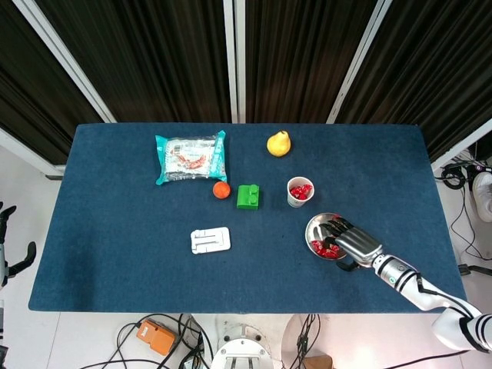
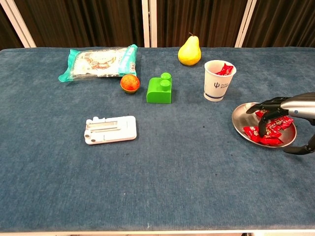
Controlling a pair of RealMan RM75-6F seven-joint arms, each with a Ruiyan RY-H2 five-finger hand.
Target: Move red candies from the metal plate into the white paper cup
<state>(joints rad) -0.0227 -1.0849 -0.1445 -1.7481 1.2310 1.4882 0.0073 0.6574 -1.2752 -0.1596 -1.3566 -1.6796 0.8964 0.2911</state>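
The right hand [image 1: 350,239] reaches in over the metal plate [image 2: 239,119], its dark fingers [image 2: 268,109] curled down among the red candies [image 2: 258,132] lying there; whether a candy is pinched between them cannot be told from either view. The plate sits directly beneath the hand on the blue tabletop [image 2: 162,167], and most of the candies show just under and beside the fingertips, towards the near rim. Just beyond the hand, a little further out and slightly to its left, stands the white paper cup [image 2: 219,81], upright, with red candies [image 2: 225,69] already showing at its mouth. Further left of the hand, past the cup, a green toy block [image 2: 159,89] rests on the tabletop, and touching distance from that block lies a small orange ball [image 2: 130,83]. Beyond the cup, farther from the hand, a yellow pear [image 2: 189,51] stands upright. Well to the hand's left and nearer the front edge lies a flat white stand [image 2: 110,130]. Farthest from the hand, across the tabletop at the back left, lies a teal snack packet [image 2: 98,62]. The left hand [image 1: 9,254] shows only at the very edge of the head view, off the tabletop, holding nothing, its dark fingers apart.
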